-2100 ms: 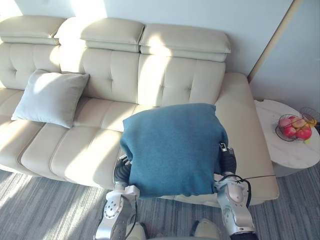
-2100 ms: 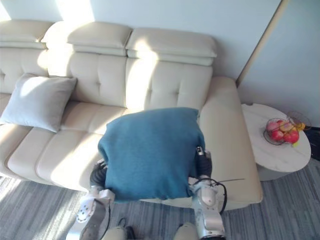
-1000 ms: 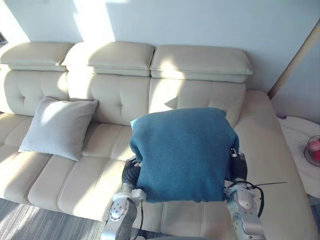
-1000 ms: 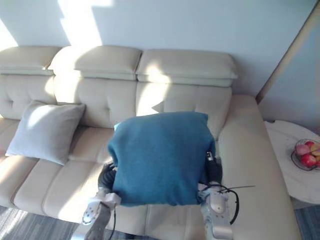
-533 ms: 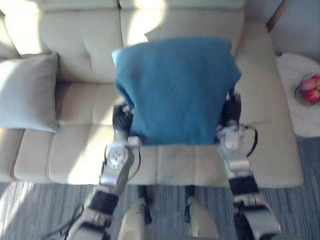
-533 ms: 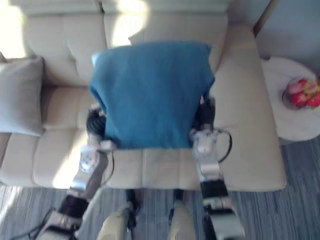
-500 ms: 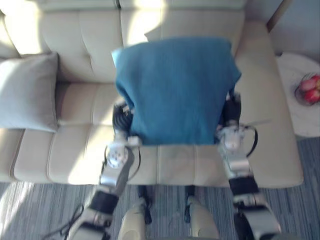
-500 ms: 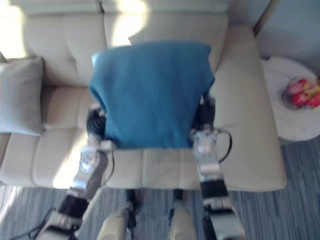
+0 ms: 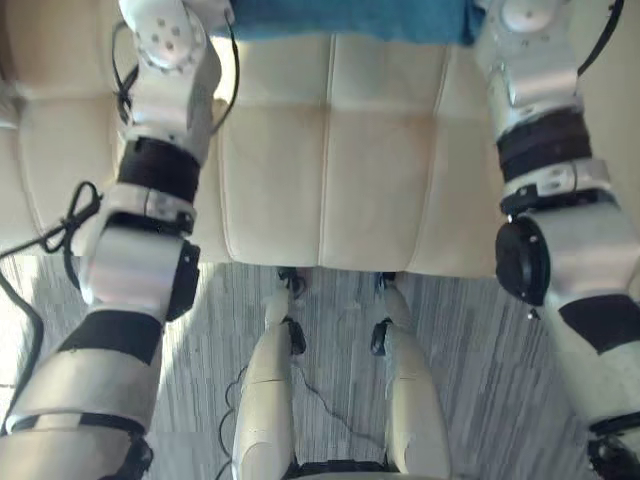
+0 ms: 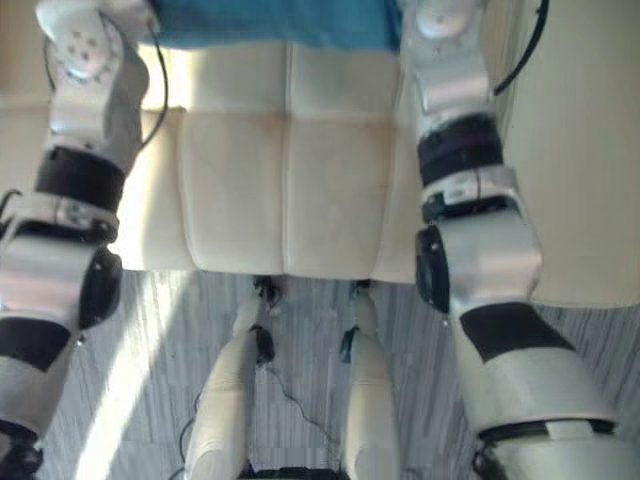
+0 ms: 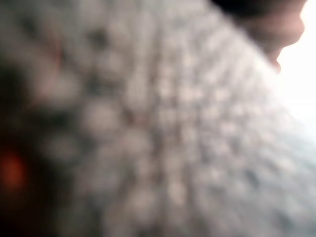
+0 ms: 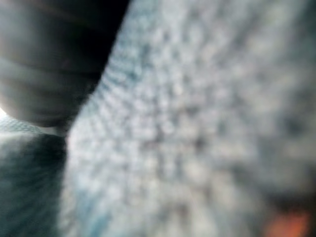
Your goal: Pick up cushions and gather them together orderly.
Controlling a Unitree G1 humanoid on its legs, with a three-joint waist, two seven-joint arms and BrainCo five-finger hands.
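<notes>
The blue cushion shows as a strip along its lower edge, above the cream sofa seat, between my two forearms. Its knitted fabric lies right against both wrist cameras. The dark ribbed cover of my right hand presses against the cushion's side, with the fingers hidden. A dark edge of my left hand sits at the fabric's rim, its fingers hidden too.
The front edge of the sofa seat runs across the middle of the eye views. Grey striped carpet lies below it. Sunlight falls on the carpet at the left.
The head camera has tilted sharply down, so the whole picture shifted to the seat front and floor. The blue cushion stays between my arms.
</notes>
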